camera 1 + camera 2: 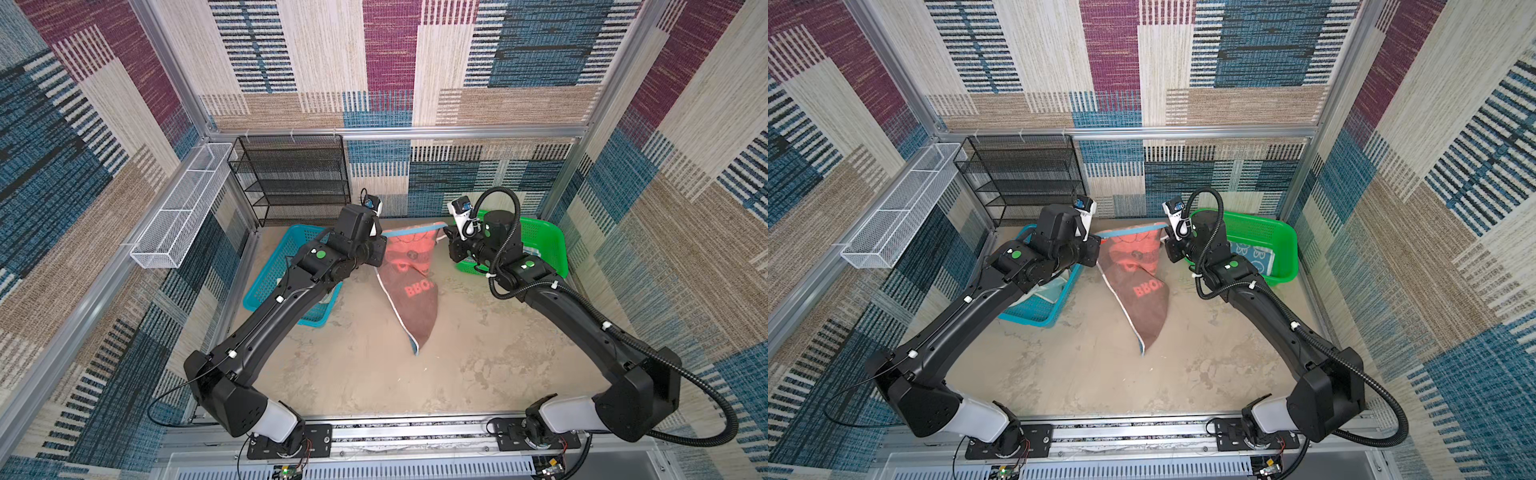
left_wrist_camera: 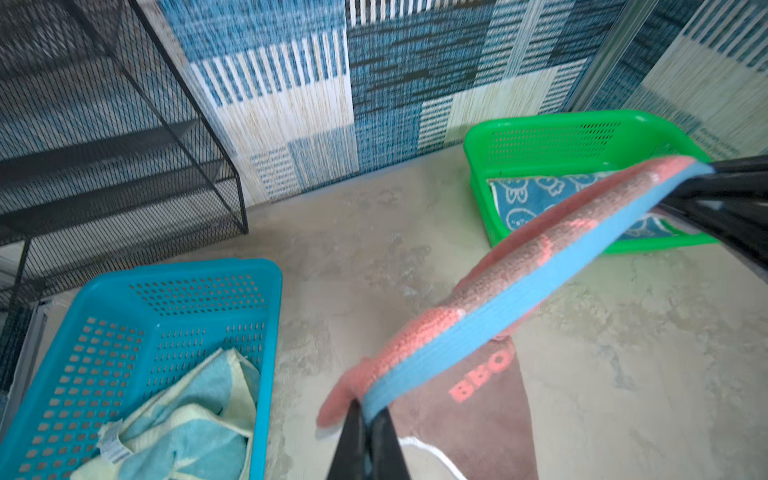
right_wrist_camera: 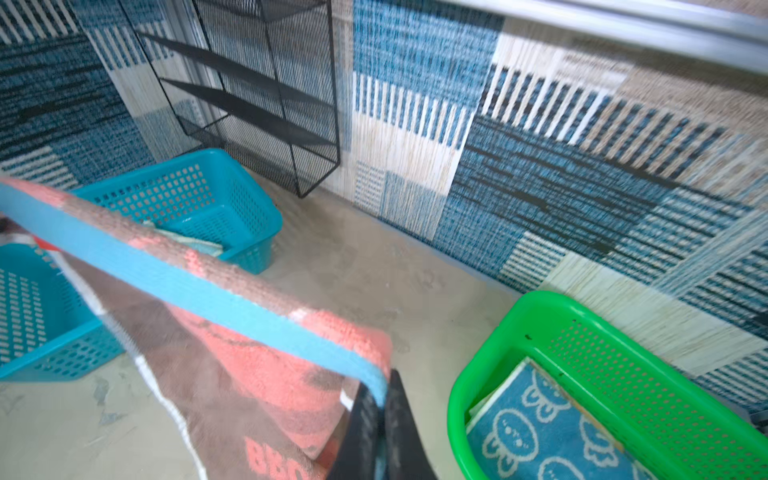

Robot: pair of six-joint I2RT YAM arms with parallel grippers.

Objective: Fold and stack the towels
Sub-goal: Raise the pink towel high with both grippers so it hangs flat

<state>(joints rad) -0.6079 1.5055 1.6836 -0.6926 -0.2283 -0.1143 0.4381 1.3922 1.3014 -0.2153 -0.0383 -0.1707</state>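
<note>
Left claw (image 2: 365, 411) is clamped shut on one top corner of the coral-and-brown towel (image 1: 409, 266). Right claw (image 3: 380, 399) is pinched tight on the opposite corner, so the blue-bound edge (image 2: 478, 328) runs taut between them. I read this as a spreading hold: lifted by two corners, the cloth hangs open and can be laid flat for folding.

Nearest me, the towel's lowest corner seems to reach the table (image 1: 374, 374) between the two arms, while the rest hangs in the air. Coral letters on the brown part read "BBO"; anything after that is lost in a crease.

Farther back on my left sits the blue basket (image 2: 178, 291) with a pale blue and cream towel (image 2: 187, 424) crumpled inside, which I judge is waiting its turn. Its white sewn tag (image 2: 110, 449) is too blurred to read.

Farther back on my right, the green basket (image 3: 623, 365) holds a blue rabbit-face towel (image 3: 540, 432). It lies flat and looks folded, so I take that basket for the stacking place.

Against the far wall stands the black mesh rack (image 1: 291, 178), with nothing on its shelves that I can make out.
</note>
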